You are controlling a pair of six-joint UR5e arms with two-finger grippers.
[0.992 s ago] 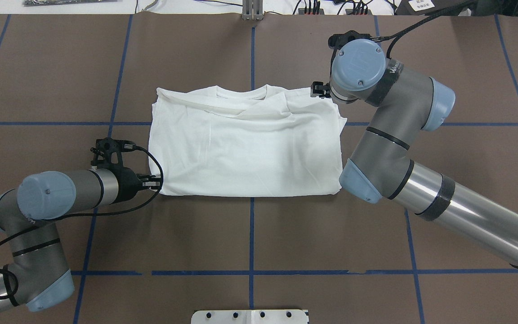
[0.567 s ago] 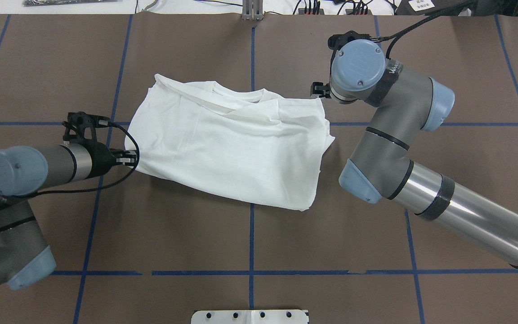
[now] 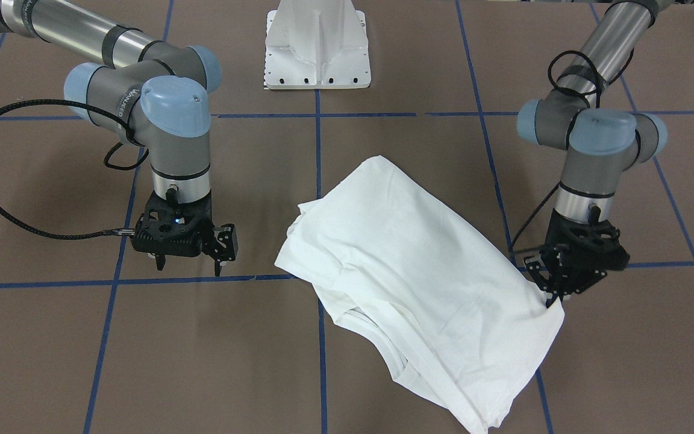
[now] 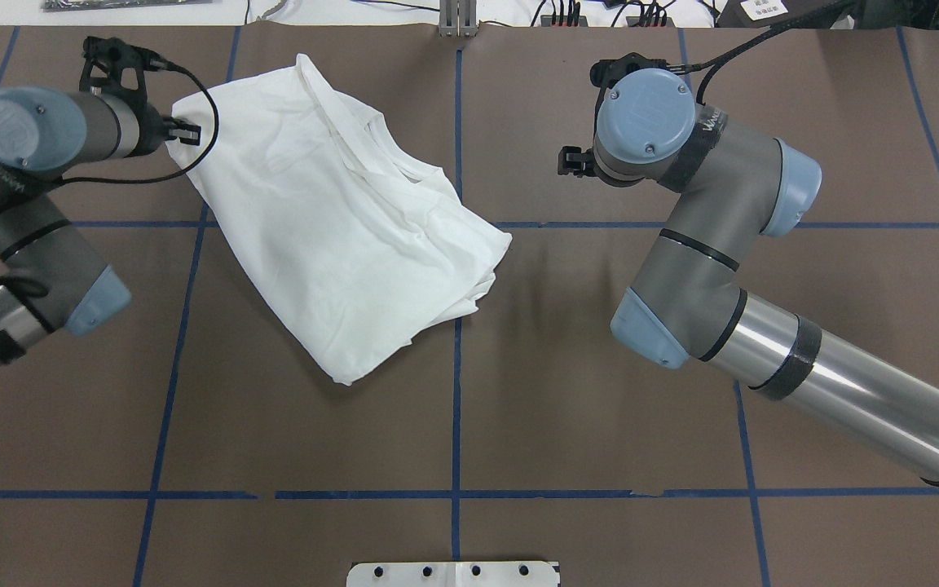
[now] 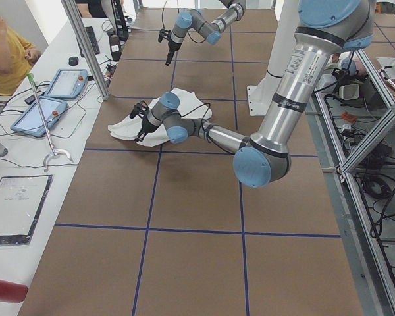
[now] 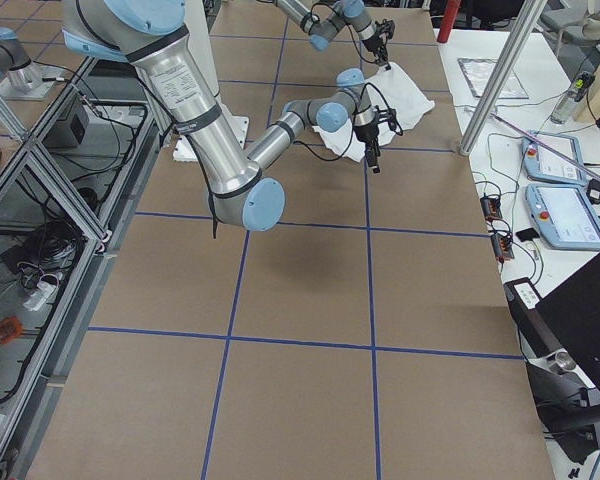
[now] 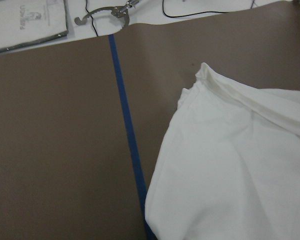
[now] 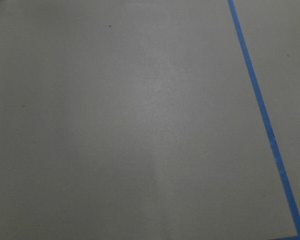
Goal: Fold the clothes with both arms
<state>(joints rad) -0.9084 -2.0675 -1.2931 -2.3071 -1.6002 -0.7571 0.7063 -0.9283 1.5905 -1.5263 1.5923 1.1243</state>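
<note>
The brown table (image 4: 600, 408) is covered on the robot's left half by the white shirt (image 4: 331, 236), which is laid slantwise and mostly smooth. Its far corner is pinched tight by the left gripper (image 3: 555, 293). The right gripper (image 3: 188, 265) is held low over bare table with fingers spread and nothing gripped, well apart from the shirt.

Matt brown table cover (image 4: 315, 424) under both jaws, blue tape lines (image 4: 455, 408) gridding it, white metal pedestal (image 3: 317, 45) well behind the jaws, white side bench (image 5: 26, 151) near the left gripper (image 4: 184, 130) jaws, two teach pendants (image 5: 66, 83), aluminium posts (image 6: 505, 70), even indoor light.
</note>
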